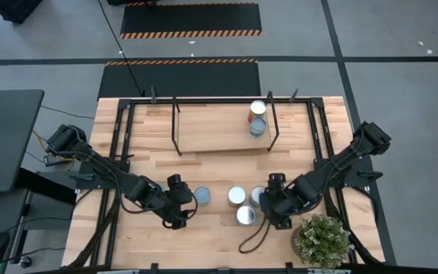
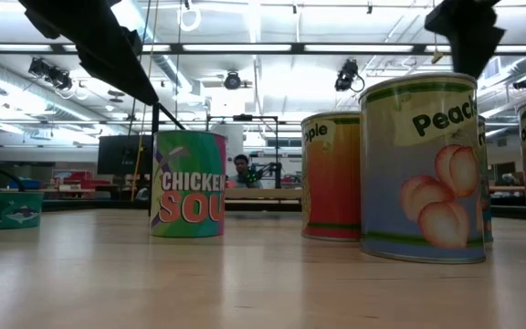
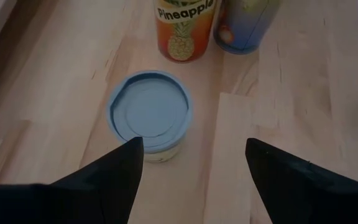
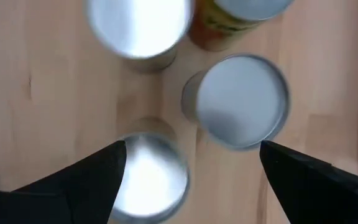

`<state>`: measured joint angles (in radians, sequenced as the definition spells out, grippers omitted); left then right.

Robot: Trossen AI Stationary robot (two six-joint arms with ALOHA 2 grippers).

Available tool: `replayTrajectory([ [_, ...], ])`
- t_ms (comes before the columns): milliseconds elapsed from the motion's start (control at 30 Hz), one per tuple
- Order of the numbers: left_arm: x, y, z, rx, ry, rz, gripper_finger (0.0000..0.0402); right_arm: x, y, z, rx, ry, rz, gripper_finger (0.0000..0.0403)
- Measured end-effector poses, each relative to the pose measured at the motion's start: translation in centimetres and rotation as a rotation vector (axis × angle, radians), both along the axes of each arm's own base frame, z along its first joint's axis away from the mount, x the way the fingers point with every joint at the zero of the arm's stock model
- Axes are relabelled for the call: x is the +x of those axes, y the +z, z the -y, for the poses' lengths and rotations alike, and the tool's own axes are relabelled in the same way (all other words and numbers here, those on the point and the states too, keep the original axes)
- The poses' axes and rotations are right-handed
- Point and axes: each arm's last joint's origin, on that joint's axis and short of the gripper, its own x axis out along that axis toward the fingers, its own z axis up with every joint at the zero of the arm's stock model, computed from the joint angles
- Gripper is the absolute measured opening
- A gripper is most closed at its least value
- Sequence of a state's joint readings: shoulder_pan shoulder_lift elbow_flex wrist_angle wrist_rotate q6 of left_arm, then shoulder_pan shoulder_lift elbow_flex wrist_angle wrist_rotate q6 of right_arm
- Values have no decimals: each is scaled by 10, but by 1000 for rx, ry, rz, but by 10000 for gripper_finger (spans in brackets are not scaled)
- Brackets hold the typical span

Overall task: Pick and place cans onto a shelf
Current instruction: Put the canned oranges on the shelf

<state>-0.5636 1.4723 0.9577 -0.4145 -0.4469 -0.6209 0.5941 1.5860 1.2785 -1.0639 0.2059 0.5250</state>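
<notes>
A blue-lidded can [image 1: 201, 196] stands on the table left of centre and also shows in the left wrist view [image 3: 150, 115]. My left gripper [image 1: 188, 202] is open just left of it, and in the left wrist view [image 3: 191, 162] one fingertip stands over the can's rim. Several silver-topped cans [image 1: 236, 195] stand in a cluster at the centre. My right gripper [image 1: 269, 204] is open at the cluster's right side, above the cans [image 4: 241, 99]. The wooden shelf [image 1: 211, 129] stands at the far centre with two cans [image 1: 258, 118] on its right end.
A bushy potted plant [image 1: 322, 240] stands at the near right corner. A dark cable loop [image 1: 253, 236] hangs from my right gripper's wrist. In the low view a flat teal tin [image 2: 3, 208] shows at the left. Black rod frames [image 1: 120, 129] run along both table sides.
</notes>
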Motion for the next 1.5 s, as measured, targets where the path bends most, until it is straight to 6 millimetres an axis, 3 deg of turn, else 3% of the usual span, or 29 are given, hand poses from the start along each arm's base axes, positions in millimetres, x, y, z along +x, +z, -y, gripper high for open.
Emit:
replayTrajectory([
  [233,0,0,0,-3,3,0,288,-13,0,-17,-33,171,-19,378],
  [667,0,0,0,-3,3,0,288,-28,-17,-19,-18,140,-123,378],
  [1033,0,0,0,-11,1,2,288,-15,-54,-29,-35,180,-250,378],
  [1500,1,1,1,-32,-8,9,288,0,-55,-23,13,84,-183,369],
])
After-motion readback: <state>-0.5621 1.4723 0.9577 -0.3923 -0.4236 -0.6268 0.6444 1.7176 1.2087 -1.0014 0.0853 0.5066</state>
